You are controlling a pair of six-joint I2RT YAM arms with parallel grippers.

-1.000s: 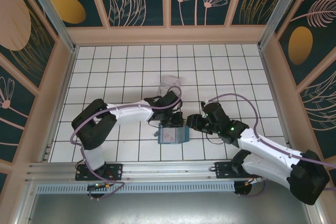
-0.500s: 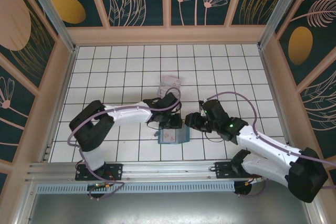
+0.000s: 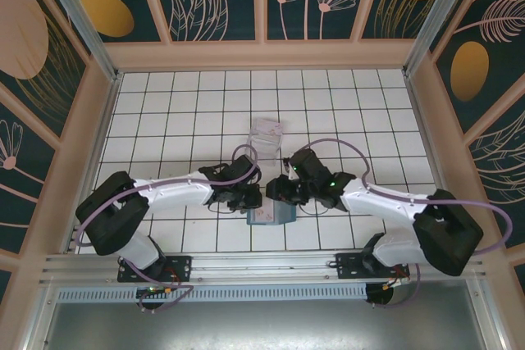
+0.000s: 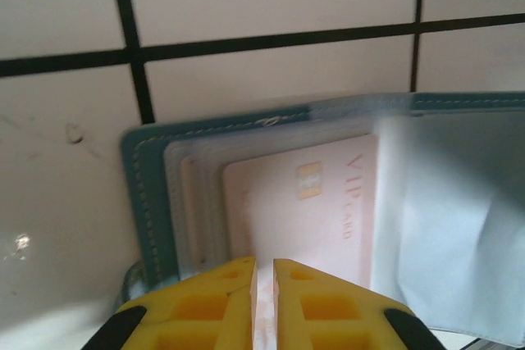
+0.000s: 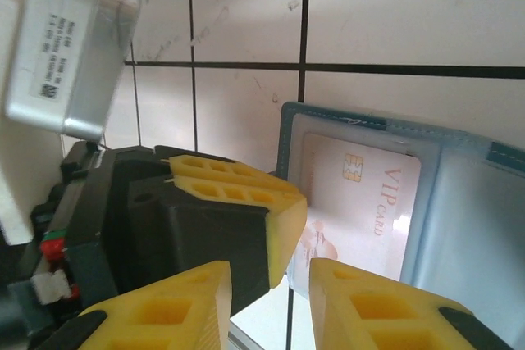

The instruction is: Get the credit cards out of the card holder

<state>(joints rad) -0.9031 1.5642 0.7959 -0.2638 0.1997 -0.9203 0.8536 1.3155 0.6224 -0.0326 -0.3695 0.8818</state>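
Close to the near edge of the tabletop (image 3: 164, 104), about midway along it, the card holder (image 3: 275, 217) lies open and flat. My left fingers (image 4: 251, 275) are nearly closed, just above the near edge of the pink card (image 4: 303, 202), which sits tucked in a clear slot of the holder. My right fingers (image 3: 277, 193) hover just above the holder, partly apart, holding nothing. Farther in, toward the tabletop's middle, stands a clear tray (image 3: 265, 130).
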